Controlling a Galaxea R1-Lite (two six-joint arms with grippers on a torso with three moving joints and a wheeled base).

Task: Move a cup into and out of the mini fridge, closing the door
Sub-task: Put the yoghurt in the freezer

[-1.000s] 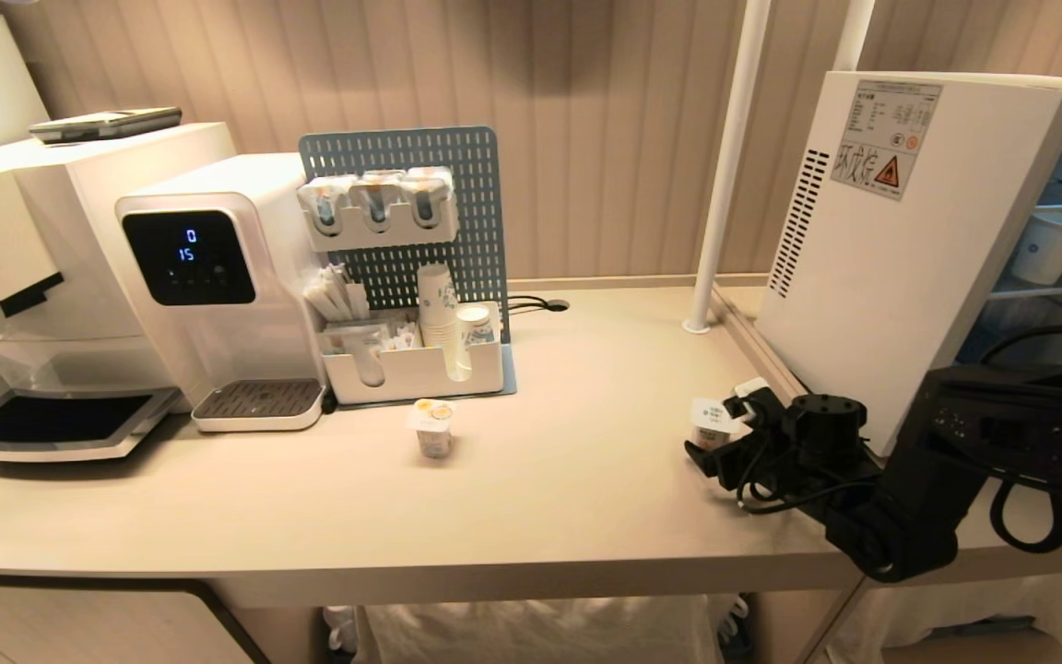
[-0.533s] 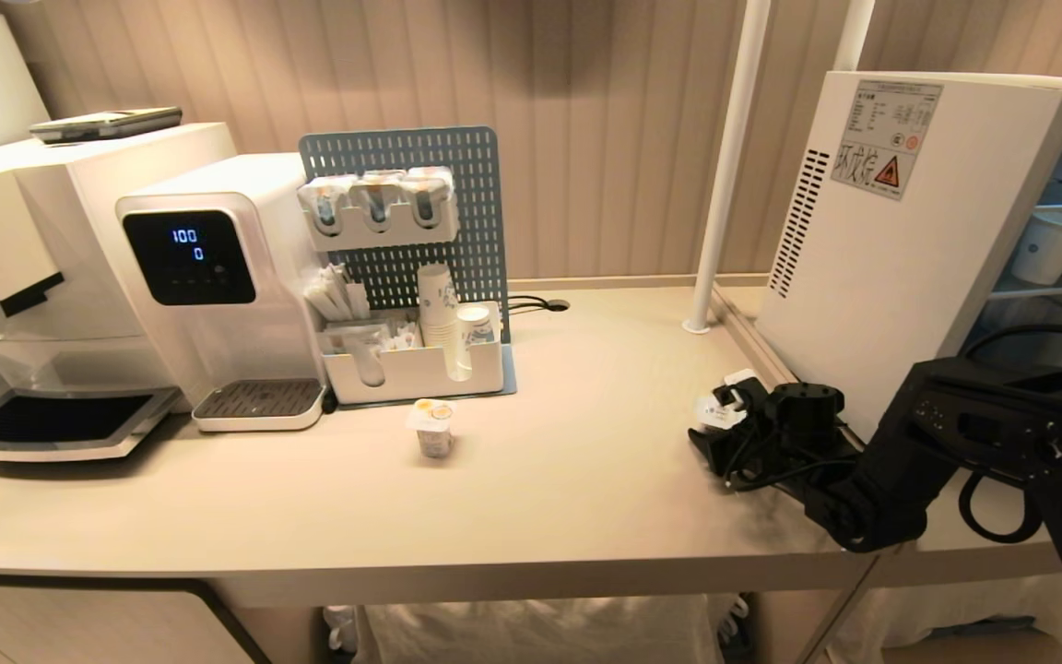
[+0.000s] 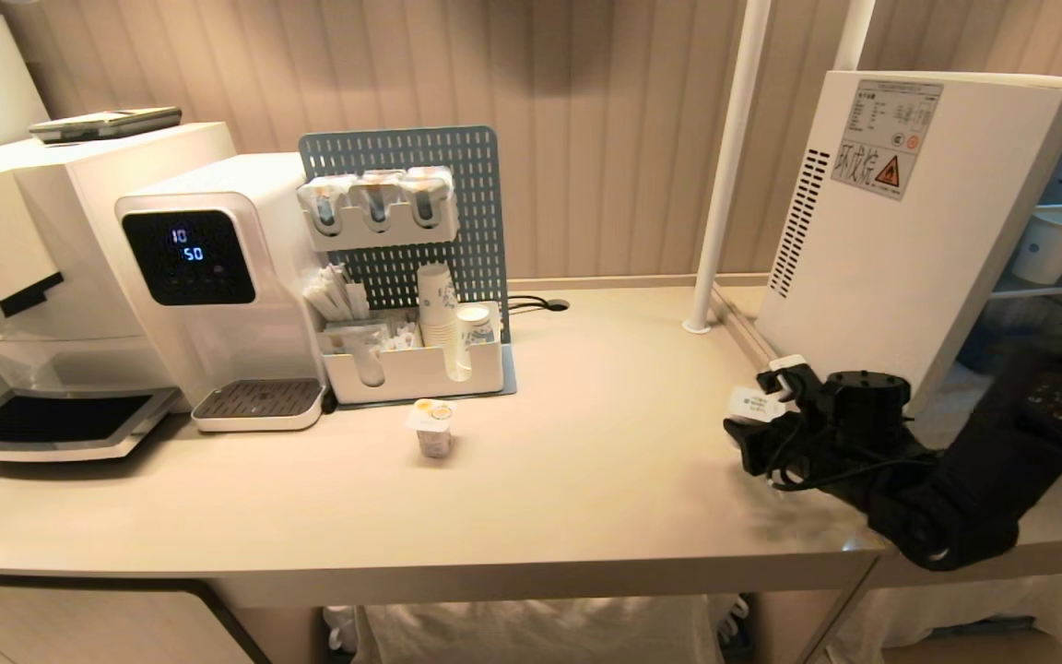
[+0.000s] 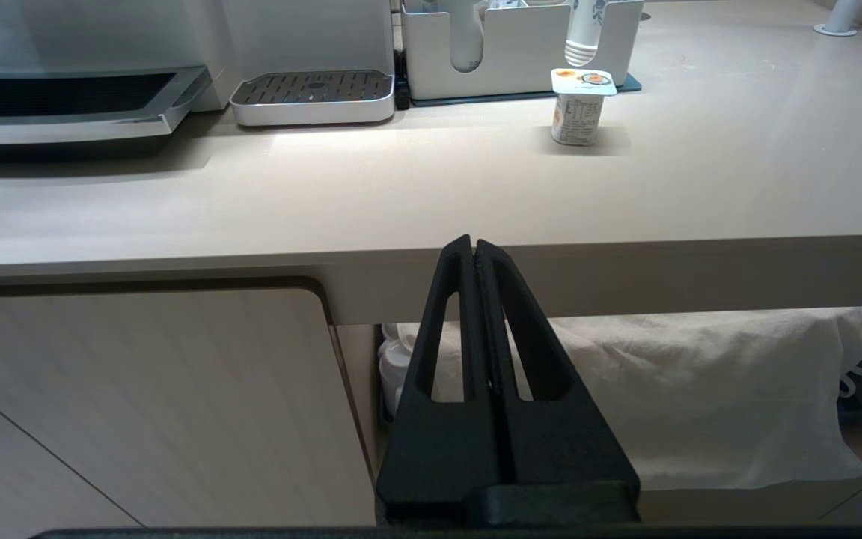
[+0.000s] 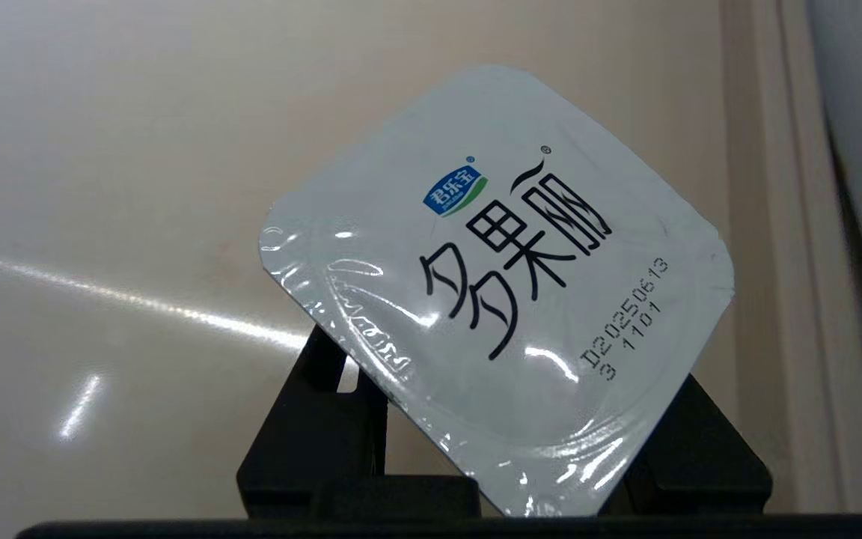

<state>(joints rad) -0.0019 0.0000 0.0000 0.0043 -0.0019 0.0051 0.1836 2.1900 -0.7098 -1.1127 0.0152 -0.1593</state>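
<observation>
Cup (image 3: 756, 404) gripped in half-closed right gripper (image 3: 764, 412) beside open fridge (image 3: 900, 231); placing inside, removal and door-closing remain.

The cup (image 5: 498, 299) lid carries black Chinese lettering "多果丽", a small blue-and-green logo with white characters "君乐宝" above it, and the stamped code "D20250613" over "3 1101". The water dispenser (image 3: 208, 277) shows "10" above "50" in glowing digits on its black display (image 3: 187, 255). The mini fridge (image 3: 900, 240) side bears a label (image 3: 889, 136) with fine print too small to read, handwritten characters, and a red-orange warning triangle.
</observation>
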